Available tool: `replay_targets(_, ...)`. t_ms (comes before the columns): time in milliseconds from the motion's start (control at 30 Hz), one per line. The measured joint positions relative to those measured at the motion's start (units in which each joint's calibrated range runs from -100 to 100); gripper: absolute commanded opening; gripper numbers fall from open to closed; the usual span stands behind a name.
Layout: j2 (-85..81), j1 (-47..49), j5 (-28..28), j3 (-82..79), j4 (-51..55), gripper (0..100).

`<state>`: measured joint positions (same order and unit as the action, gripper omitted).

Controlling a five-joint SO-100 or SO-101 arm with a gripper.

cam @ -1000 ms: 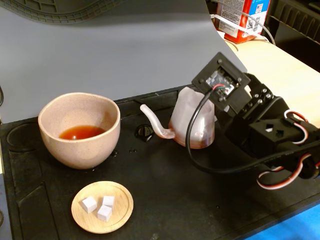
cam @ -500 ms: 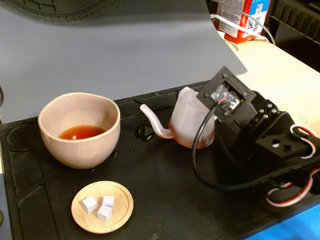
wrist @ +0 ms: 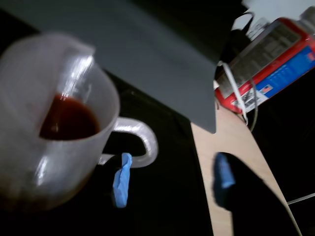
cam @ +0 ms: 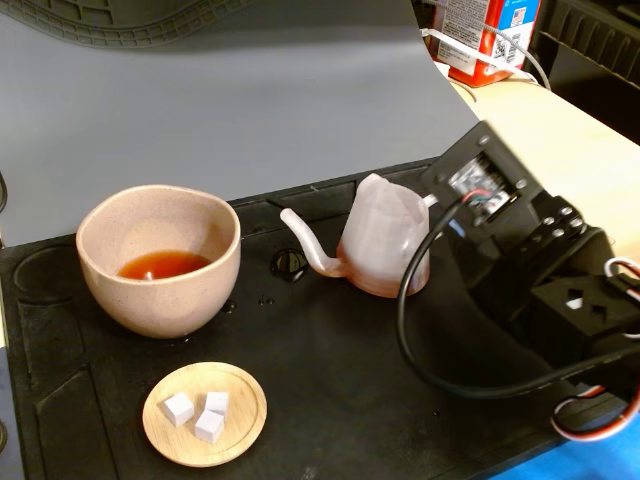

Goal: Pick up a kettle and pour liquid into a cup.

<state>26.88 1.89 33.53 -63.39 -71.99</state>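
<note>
Fingers (wrist: 170, 179) spread apart, empty, one blue tip beside kettle (cam: 385, 245) handle; a careless swing tips it, spilling liquid (wrist: 66, 118).

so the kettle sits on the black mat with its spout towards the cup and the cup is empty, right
Not quite: the cup is not empty. The fixed view shows reddish-brown liquid pooled in its bottom. The rest holds: the kettle stands on the black mat with its spout pointing towards the cup.
</note>
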Motion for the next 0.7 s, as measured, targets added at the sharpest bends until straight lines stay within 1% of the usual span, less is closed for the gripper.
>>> replay_targets(133, -6.9, -0.5, 0.4, -4.2, -0.6, 17)
replay_targets(367, -22.4, -0.1, 0.7, -11.5, 4.6, 17)
replay_targets(433, -29.5, -0.1, 1.7, -15.5, 6.7, 13)
replay_targets(533, -38.9, -0.2, 1.7, -19.8, 9.3, 2)
replay_targets(567, -41.4, -0.1, 1.7, -20.8, 9.8, 0)
replay_targets(700, -51.5, 0.3, 1.9, -23.1, 13.1, 1)
